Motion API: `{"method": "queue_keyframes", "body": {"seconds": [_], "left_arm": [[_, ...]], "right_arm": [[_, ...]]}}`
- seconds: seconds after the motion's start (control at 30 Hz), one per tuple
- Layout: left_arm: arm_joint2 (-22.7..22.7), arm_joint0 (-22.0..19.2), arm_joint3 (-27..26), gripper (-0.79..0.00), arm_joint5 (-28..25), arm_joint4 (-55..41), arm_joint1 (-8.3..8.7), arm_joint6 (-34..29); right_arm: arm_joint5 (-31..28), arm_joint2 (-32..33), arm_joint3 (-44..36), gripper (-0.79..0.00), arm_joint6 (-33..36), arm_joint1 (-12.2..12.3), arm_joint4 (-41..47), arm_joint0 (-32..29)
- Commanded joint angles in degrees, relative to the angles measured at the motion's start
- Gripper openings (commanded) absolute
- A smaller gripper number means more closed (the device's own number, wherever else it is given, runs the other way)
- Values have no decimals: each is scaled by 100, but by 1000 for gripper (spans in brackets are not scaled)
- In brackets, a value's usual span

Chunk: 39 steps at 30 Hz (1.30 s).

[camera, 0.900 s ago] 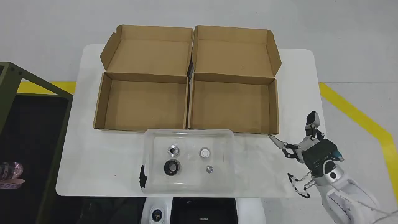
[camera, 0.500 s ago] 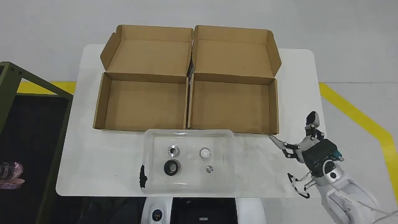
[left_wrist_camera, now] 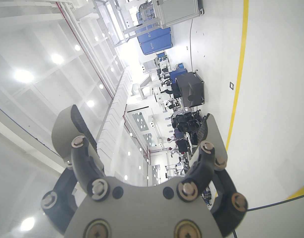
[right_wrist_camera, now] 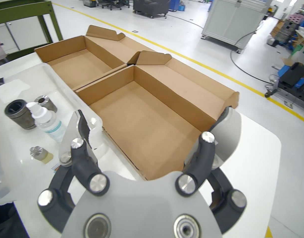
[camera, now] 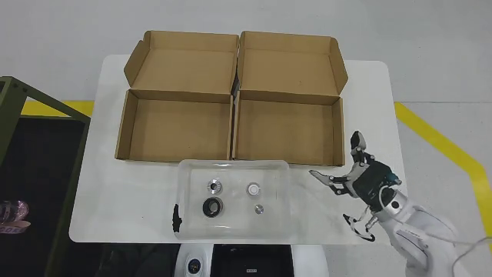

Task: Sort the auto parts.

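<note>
Right claw [camera: 330, 198] is held released & empty over the bench [camera: 369, 92] nr its near right corner, just beside the clear tray [camera: 231, 161], which is set at the middle of the near edge. Left claw [left_wrist_camera: 140, 117] is likewise spread w/ nothing in it, pointed off into the hall. The parts are kept in the tray: dark bearing sleeve [camera: 211, 208], steel bushing [camera: 213, 187], small steel stud [camera: 260, 208], plus a small spray bottle [camera: 252, 189]. The metal pcs are judged dense, rigid & smooth, so slip is likely. Each is prob. best taken from above, across its round wall. The stud is short, so little is left to pinch. The bottle is judged light & tippy. It is stood betw. the right claw and the bearing sleeve, so it could be knocked over. The tray's raised rim must be cleared on approach. Two open cardboard boxes, left box [camera: 177, 131] & right box [camera: 288, 131], are set side by side behind the tray, lids laid back toward the far edge.
</note>
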Motion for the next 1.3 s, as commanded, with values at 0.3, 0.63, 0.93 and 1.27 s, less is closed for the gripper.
{"method": "queue_keyframes", "body": {"seconds": [0.3, 0.63, 0.93, 1.27], "left_arm": [[0, 0, 0, 0, 0, 0, 0, 0], [0, 0, 0, 0, 0, 0, 0, 0], [0, 0, 0, 0, 0, 0, 0, 0], [0, 0, 0, 0, 0, 0, 0, 0]], "right_arm": [[-1086, -1053, 67, 0, 1379, 75, 147, 850], [-1263, -2025, 125, 0, 2251, 88, 40, 1400], [-1254, -2810, 165, 0, 2809, 85, -218, 1710], [-1186, -3161, 355, 0, 2986, 114, -239, 1841]]}}
